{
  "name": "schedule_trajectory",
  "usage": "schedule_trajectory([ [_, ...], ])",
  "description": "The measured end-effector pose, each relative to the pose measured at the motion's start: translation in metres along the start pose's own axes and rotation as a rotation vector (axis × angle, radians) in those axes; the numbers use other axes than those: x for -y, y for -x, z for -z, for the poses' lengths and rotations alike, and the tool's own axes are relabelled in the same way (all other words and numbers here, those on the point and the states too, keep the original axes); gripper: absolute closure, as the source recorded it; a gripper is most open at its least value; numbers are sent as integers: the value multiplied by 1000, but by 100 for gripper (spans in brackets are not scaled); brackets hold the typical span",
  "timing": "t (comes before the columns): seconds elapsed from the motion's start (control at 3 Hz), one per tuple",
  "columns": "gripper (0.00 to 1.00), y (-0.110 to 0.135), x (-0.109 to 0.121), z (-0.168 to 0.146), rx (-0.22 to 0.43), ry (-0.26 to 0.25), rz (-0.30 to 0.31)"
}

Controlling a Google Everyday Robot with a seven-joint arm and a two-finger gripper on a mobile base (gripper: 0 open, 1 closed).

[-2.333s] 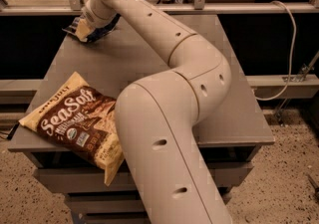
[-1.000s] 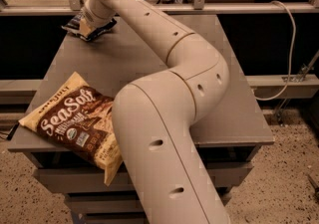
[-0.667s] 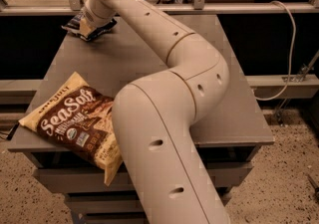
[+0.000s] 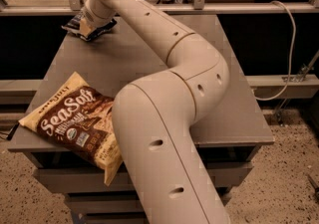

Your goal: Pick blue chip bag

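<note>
The blue chip bag (image 4: 75, 21) is a small dark crinkled bag at the far left corner of the grey table (image 4: 149, 68). My gripper (image 4: 89, 25) is down on top of it at the end of my cream arm (image 4: 164, 44). The wrist covers the middle of the bag, so only its dark edges show on either side (image 4: 103, 28). I cannot tell whether the bag is resting on the table or slightly off it.
A large cream-and-brown SeaSalt bag (image 4: 75, 123) lies at the near left corner and overhangs the front edge. My arm's big lower link (image 4: 159, 158) crosses the front middle of the table. A rail (image 4: 199, 6) runs behind the table. A cable (image 4: 289, 44) hangs at the right.
My wrist and the blue chip bag under it have stayed in about the same place. The SeaSalt bag has not moved.
</note>
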State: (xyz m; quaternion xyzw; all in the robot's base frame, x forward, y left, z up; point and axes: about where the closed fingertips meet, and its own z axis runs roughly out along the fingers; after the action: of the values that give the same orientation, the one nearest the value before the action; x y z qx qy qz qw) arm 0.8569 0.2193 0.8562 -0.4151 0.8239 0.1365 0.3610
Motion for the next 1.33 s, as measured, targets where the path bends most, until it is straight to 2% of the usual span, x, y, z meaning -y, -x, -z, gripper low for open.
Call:
schedule_trajectory([
  [0.67, 53, 0, 0, 0, 0, 0, 0],
  [1.0, 30, 3, 5, 1, -13, -29, 45],
  [1.33, 7, 12, 4, 17, -30, -62, 92],
])
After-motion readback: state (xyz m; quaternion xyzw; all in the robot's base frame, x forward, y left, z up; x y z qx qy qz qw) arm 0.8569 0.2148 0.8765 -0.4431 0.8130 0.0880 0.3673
